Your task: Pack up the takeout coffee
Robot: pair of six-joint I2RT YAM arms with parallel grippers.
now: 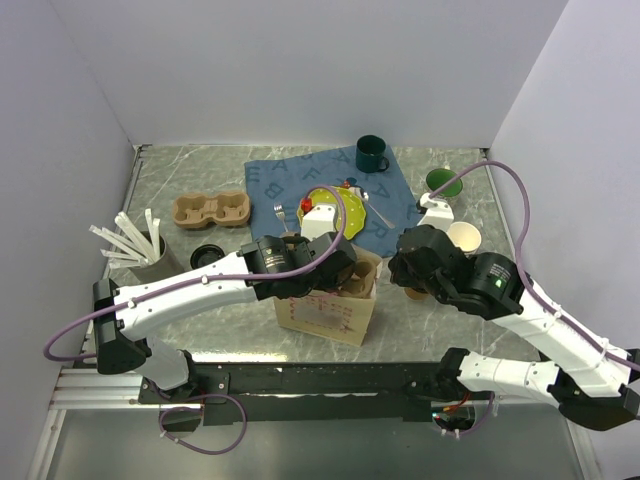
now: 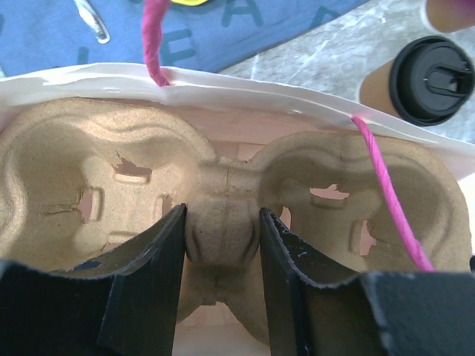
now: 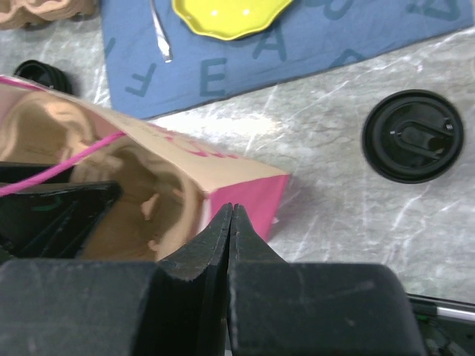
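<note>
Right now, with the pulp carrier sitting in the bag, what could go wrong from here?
The brown paper cup with black plastic lid stands outside the pink-and-white paper bag, near its wall; the right pincer, shut at the bag's rim, might knock it. The pink twisted-cord handle crosses one well of the moulded pulp carrier that the left pincer grips; a lowered cup could snag.

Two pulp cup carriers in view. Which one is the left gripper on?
The carrier inside the paper bag: the left gripper straddles its centre bridge. The other carrier lies outside the bag, left of the blue cloth.
</note>
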